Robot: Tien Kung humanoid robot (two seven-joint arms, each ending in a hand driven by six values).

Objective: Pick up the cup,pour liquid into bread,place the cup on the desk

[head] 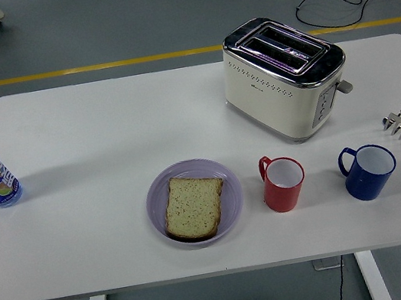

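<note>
Neither robot hand is in view, so the state of the fingers cannot be told. The red cup stands upright on the desk near its front edge, handle toward the left edge, just beside the plate holding the bread; a blue cup stands further right. This fits either before pickup or after set-down

A slice of bread, pale with a brown crust, lies flat on a lilac plate near the front edge of the white table. Just to its right a red cup stands upright, white inside, its handle turned toward the plate. Farther right stands a blue cup, also upright and white inside, its handle pointing left.
</note>
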